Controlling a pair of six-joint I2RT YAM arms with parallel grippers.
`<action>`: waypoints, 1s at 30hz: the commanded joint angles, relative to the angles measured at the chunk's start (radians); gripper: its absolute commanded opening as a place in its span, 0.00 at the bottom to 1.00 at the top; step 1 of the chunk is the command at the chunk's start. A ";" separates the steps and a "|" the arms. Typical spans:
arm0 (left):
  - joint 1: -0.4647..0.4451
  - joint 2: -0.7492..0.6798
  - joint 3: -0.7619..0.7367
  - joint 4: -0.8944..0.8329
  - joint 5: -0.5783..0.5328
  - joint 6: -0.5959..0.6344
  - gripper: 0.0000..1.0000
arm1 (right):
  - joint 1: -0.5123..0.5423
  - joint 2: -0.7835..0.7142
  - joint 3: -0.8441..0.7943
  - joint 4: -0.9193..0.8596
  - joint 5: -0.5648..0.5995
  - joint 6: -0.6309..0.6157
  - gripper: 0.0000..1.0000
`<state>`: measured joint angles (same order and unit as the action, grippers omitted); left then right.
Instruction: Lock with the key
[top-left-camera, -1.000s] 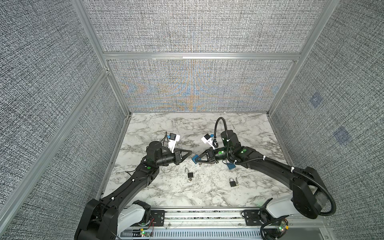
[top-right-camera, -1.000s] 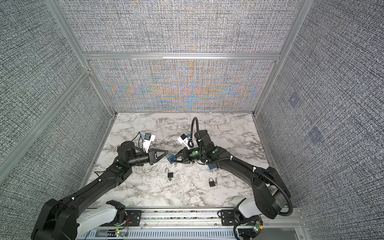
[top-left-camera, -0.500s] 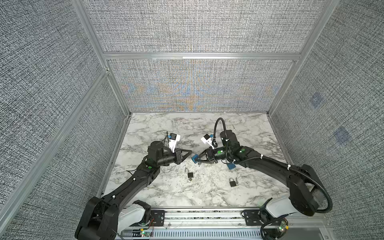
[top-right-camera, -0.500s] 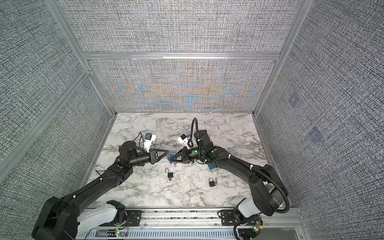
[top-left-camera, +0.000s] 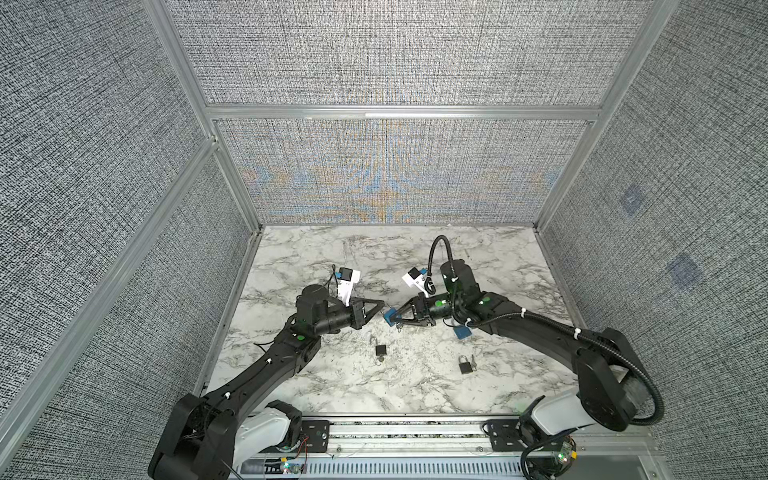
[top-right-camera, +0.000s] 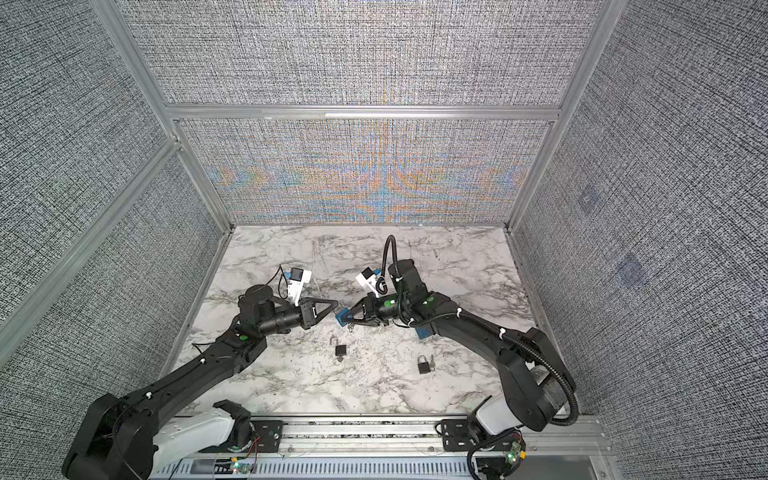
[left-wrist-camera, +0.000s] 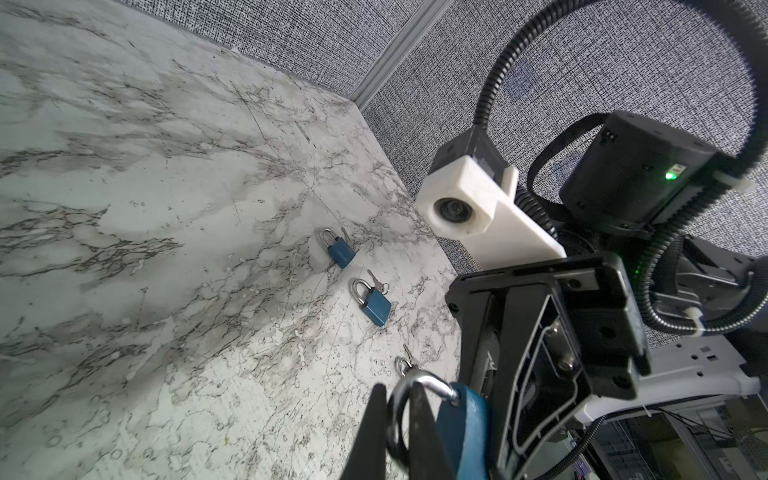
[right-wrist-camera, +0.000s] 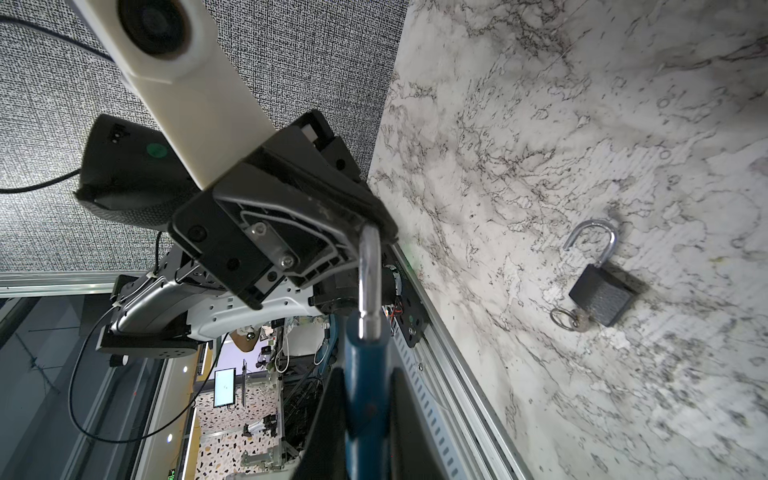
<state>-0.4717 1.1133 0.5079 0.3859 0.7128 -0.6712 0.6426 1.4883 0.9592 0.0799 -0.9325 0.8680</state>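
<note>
Both grippers meet over the middle of the marble table (top-left-camera: 332, 257) with one blue padlock (top-left-camera: 389, 316) (top-right-camera: 341, 318) between them. My right gripper (top-left-camera: 394, 322) (right-wrist-camera: 368, 384) is shut on its blue body (right-wrist-camera: 365, 399). My left gripper (top-left-camera: 381, 308) (left-wrist-camera: 397, 401) is shut on its silver shackle (left-wrist-camera: 428, 380) (right-wrist-camera: 370, 270). A small key (top-left-camera: 399, 328) seems to hang under the body in both top views. Whether the shackle's free end sits in the body is hidden.
A black padlock (top-left-camera: 380, 350) (right-wrist-camera: 598, 295) with an open shackle and a key lies just in front of the grippers. Another black padlock (top-left-camera: 465, 366) lies to the right. Blue padlocks (left-wrist-camera: 340, 253) (left-wrist-camera: 374, 305) lie beneath the right arm.
</note>
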 joint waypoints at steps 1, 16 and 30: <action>-0.024 0.003 -0.016 -0.117 0.213 0.004 0.00 | -0.002 -0.006 0.015 0.386 0.059 0.022 0.00; -0.061 -0.024 -0.045 -0.078 0.213 -0.028 0.00 | -0.007 0.001 0.001 0.435 0.084 0.046 0.00; -0.061 -0.023 0.011 -0.170 0.141 0.004 0.00 | -0.004 -0.003 -0.013 0.304 0.108 -0.055 0.00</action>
<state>-0.5117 1.0740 0.5034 0.3748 0.6308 -0.7055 0.6357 1.4979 0.9405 0.1604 -0.9459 0.8875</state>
